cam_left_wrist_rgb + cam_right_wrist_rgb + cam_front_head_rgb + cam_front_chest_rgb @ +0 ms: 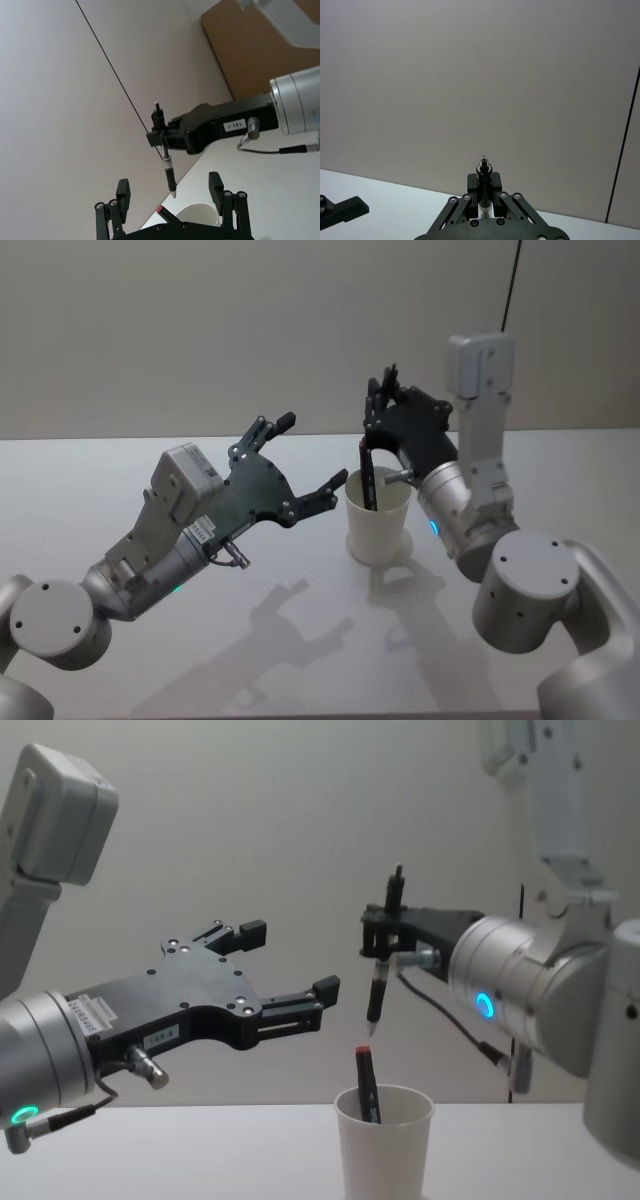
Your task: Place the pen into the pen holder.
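My right gripper (385, 935) is shut on a black pen (377, 985), which hangs upright with its tip a short way above the pen holder (385, 1150), a white paper cup on the table. Another dark pen with a red end (366, 1082) leans inside the cup. In the left wrist view the held pen (168, 172) hangs over the cup's rim (197, 212). To the left of the cup and above rim height, my left gripper (290, 962) stands open with nothing in it. From the head view, the right gripper (380, 420) is above and behind the cup (378, 528).
The white table (150, 660) runs to a plain wall behind. A thin dark cable (622, 150) hangs down the wall at the right. A brown board (260, 50) shows in the left wrist view.
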Action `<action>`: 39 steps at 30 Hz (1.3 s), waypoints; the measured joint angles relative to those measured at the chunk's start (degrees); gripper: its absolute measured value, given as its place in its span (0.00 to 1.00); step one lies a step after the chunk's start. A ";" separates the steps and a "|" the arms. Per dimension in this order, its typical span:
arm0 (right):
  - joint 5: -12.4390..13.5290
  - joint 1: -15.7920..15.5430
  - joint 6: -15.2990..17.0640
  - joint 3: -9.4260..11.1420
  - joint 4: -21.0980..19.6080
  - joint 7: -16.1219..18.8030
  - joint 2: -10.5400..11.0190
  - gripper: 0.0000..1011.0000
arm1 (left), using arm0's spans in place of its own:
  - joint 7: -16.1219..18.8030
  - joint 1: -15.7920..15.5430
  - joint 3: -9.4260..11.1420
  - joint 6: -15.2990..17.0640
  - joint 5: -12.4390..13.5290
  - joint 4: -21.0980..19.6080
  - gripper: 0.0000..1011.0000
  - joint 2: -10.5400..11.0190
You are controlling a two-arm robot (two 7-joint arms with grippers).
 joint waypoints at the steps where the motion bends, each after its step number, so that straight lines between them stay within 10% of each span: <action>1: -0.44 0.15 0.10 -0.08 0.48 0.10 -0.14 0.14 | 0.00 0.00 0.00 0.00 0.00 0.00 0.99 0.00; 19: -6.62 2.02 3.02 -0.86 6.10 -2.04 -1.88 0.15 | 0.00 0.00 0.00 0.00 0.00 0.00 0.99 0.00; 39: -8.19 2.70 4.58 -0.54 8.12 -2.60 -2.60 0.73 | 0.00 0.00 0.00 0.00 0.00 0.00 0.99 0.00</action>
